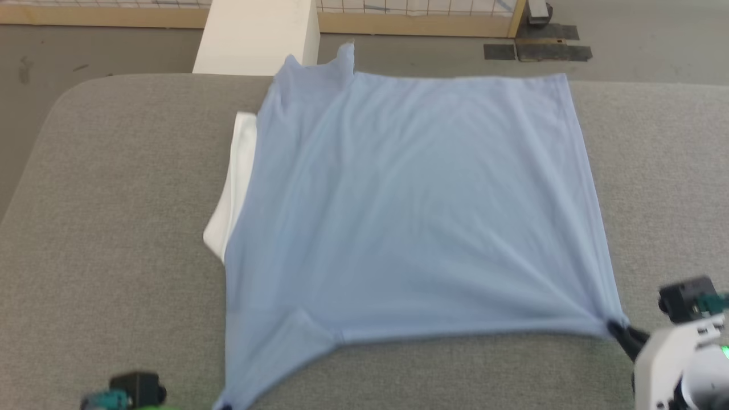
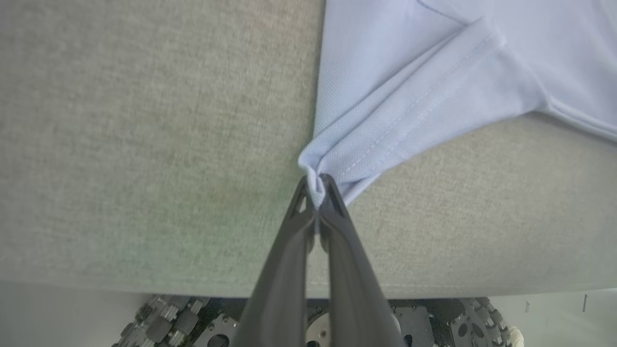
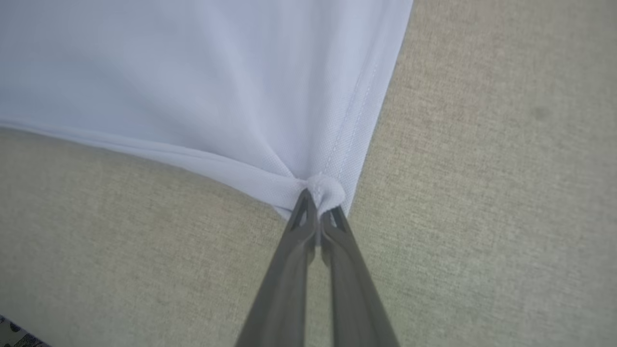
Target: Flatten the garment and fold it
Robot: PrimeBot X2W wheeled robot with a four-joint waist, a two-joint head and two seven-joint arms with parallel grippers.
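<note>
Two corners of the garment point(image 1: 410, 210), spread on a grey cushion point(image 1: 114, 228), sat pinched in closed jaws: left gripper point(image 2: 315, 190) on a sleeve tip; right gripper point(image 3: 319, 200) on a hem corner; white collar point(image 1: 230, 188) mostly hidden beneath.

Cloth of the garment point(image 1: 410, 210): soft light-blue knit, matt. Close up, a fine pebbled weave, with two rows of stitching along the hem. White collar point(image 1: 236, 171) at its left edge: cloth, matt.

Cover of the tabletop point(image 1: 114, 228): grey-beige woven fabric, coarse grain, no shine.

Both the left pincer point(image 2: 315, 185) and the right pincer point(image 3: 318, 202): dark grey, smooth, dull finish; plastic or rubber, cannot tell which.

The forearm casing point(image 1: 660, 356): white, smooth, faintly glossy.

The far rail point(image 1: 114, 14): pale wood. The white block point(image 1: 256, 37): smooth, matt.
</note>
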